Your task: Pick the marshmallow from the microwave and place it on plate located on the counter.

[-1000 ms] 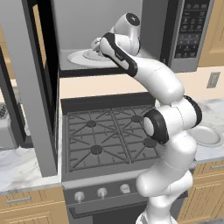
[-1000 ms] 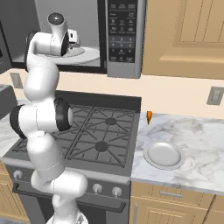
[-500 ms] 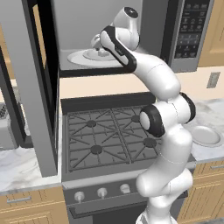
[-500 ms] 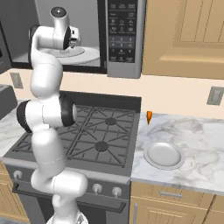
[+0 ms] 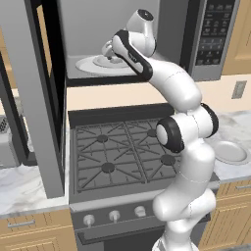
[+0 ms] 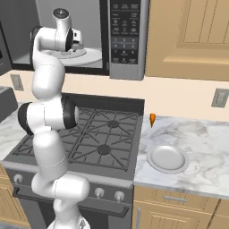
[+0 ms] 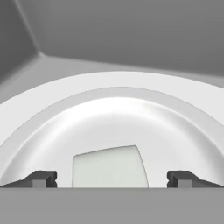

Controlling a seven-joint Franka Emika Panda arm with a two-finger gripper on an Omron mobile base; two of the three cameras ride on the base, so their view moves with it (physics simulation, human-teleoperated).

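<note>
While the arm reaches deep into the microwave (image 5: pixel 147 44), we judge the step in hand to be the pick: the gripper (image 7: pixel 111 178) is set over the marshmallow (image 7: pixel 109 168) and has not closed on it. In the hand view the two finger tips (image 7: pixel 41 178) stand wide apart at the bottom edge, so we log the gripper as open, holding nothing. The marshmallow, a pale blocky lump, lies between the tips, somewhat nearer the left one in that view, with clear gaps on both sides; it rests on a pale plate with a raised rim on the microwave turntable. Whether the tips already reach down level with the lump we cannot tell from this angle. Our estimate of the next move: a short further descent if needed, then close the fingers squarely on the lump, which looks small and probably soft, so a light, centred squeeze is called for. After that, lift clear of the rim, withdraw past the open door (image 5: pixel 41 98) without clipping it, and swing to the robot's right. The target plate (image 6: pixel 168 159) waits on the counter (image 6: pixel 201 138) just beside the stove (image 6: pixel 96 134), well apart from the microwave. A small orange object (image 6: pixel 152 119) stands near the wall behind the plate.
</note>
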